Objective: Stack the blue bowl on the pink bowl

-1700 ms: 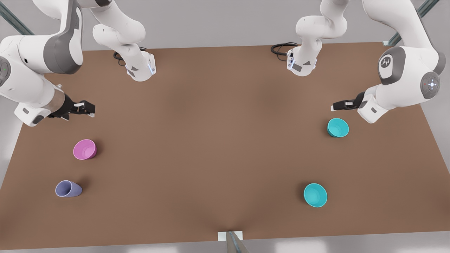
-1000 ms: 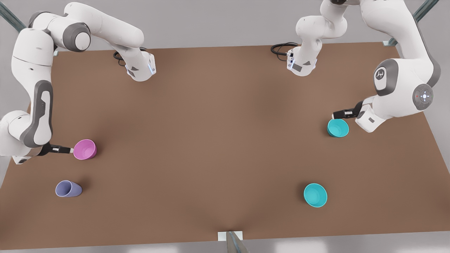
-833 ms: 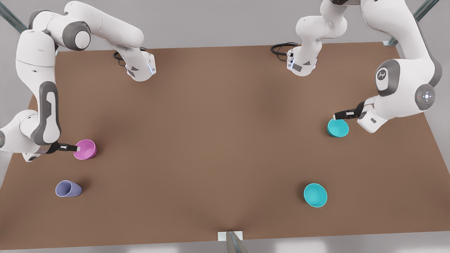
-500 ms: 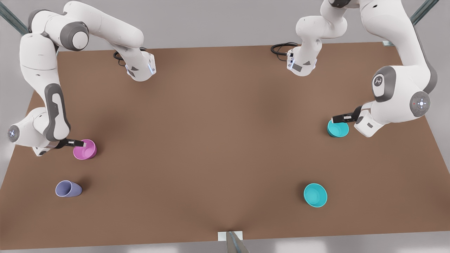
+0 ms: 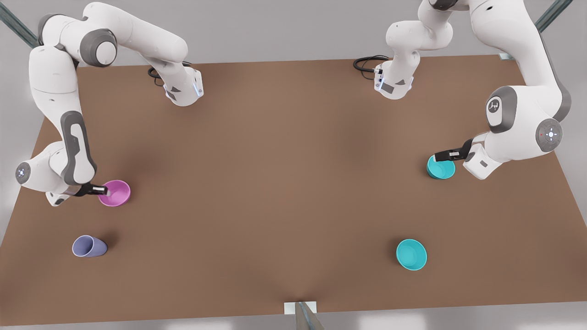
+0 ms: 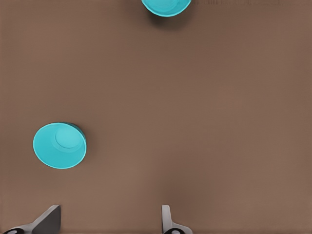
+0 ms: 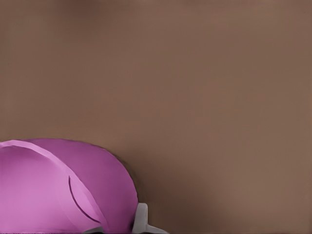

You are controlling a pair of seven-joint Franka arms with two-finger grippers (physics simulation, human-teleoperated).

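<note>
Front view: at nine o'clock the right gripper (image 5: 106,189) pinches the orchid-pink round plastic bowl (image 5: 117,194); at three o'clock the left gripper (image 5: 441,156), spread wide, is at the teal round plastic bowl (image 5: 441,168).

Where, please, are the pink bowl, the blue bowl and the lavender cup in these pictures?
pink bowl (image 5: 117,192), front view, inside of the bowl.
blue bowl (image 5: 443,168), front view, inside of the bowl.
lavender cup (image 5: 87,246), front view, open mouth.
</note>
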